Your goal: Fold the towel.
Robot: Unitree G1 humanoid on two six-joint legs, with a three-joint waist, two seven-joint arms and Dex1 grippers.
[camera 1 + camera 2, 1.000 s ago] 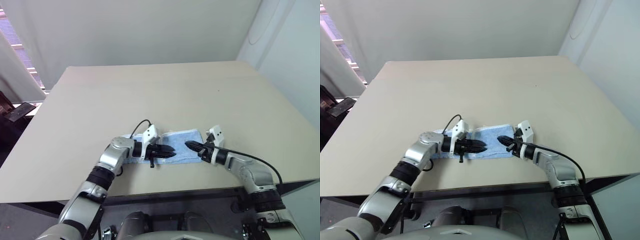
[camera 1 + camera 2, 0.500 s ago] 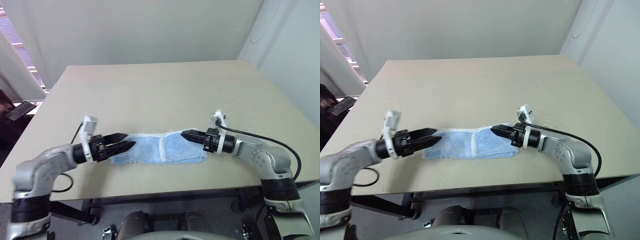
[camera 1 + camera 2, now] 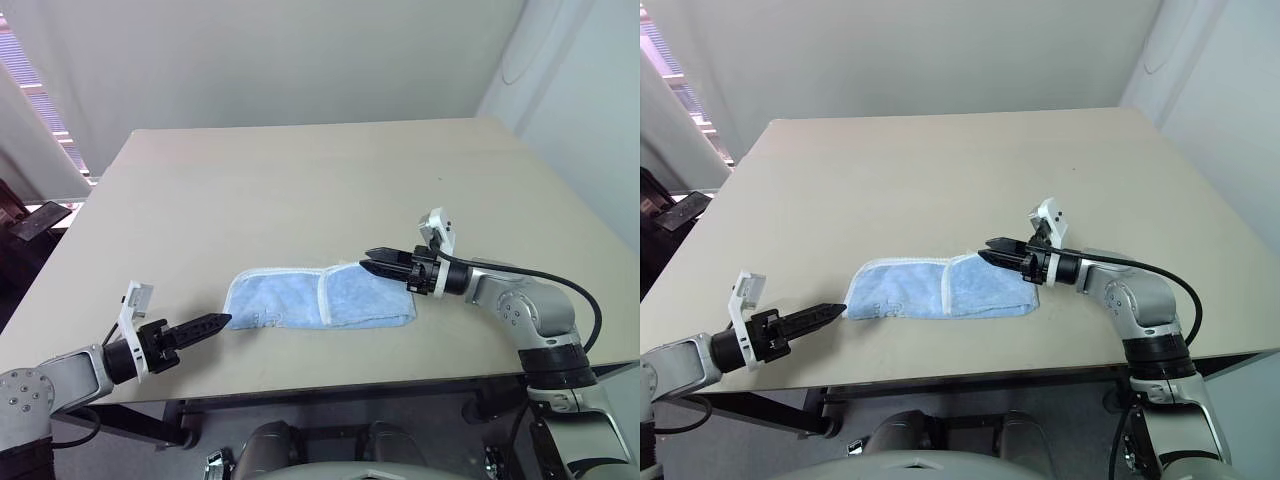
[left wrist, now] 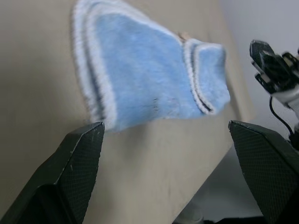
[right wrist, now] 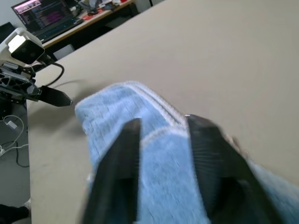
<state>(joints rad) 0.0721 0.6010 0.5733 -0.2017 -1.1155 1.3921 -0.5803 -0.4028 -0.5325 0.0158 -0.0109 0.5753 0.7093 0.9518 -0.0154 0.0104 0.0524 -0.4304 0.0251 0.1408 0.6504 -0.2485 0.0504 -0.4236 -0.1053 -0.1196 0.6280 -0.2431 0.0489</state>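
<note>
The towel (image 3: 318, 298) lies folded flat on the worktop (image 3: 300, 190), near its front edge. The left end effector (image 3: 205, 325) hovers just beside the towel's left end, fingers spread wide, empty. The right end effector (image 3: 378, 262) hovers above the towel's right end, fingers slightly parted, holding nothing.

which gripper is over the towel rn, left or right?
The right gripper: its fingers reach over the towel. The left gripper sits off the towel's other end, fingers wide apart.
</note>
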